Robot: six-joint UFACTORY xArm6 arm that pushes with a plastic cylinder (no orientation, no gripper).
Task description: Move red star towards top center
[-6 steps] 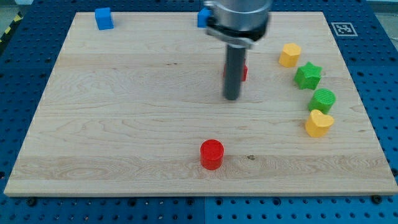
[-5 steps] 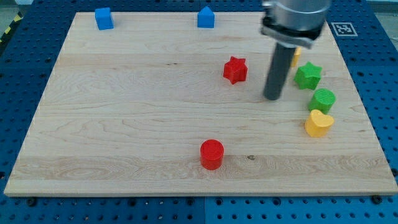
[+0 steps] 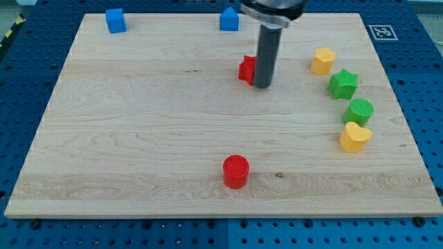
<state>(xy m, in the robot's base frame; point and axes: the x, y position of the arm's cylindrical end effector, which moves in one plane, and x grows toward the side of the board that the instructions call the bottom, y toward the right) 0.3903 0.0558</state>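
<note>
The red star (image 3: 246, 69) lies on the wooden board (image 3: 138, 138) above the board's middle, partly hidden behind the dark rod. My tip (image 3: 262, 85) rests on the board right against the star's right side, a little lower than it. A blue block (image 3: 229, 19) stands at the top centre edge, above the star.
A blue block (image 3: 115, 21) sits at the top left. A red cylinder (image 3: 235, 171) stands at the lower middle. At the right lie a yellow block (image 3: 322, 61), a green star (image 3: 342, 84), a green cylinder (image 3: 359, 111) and a yellow heart (image 3: 354, 137).
My tip swung from the right of the star back left and up to touch its right side. The red star has shifted left and slightly up.
</note>
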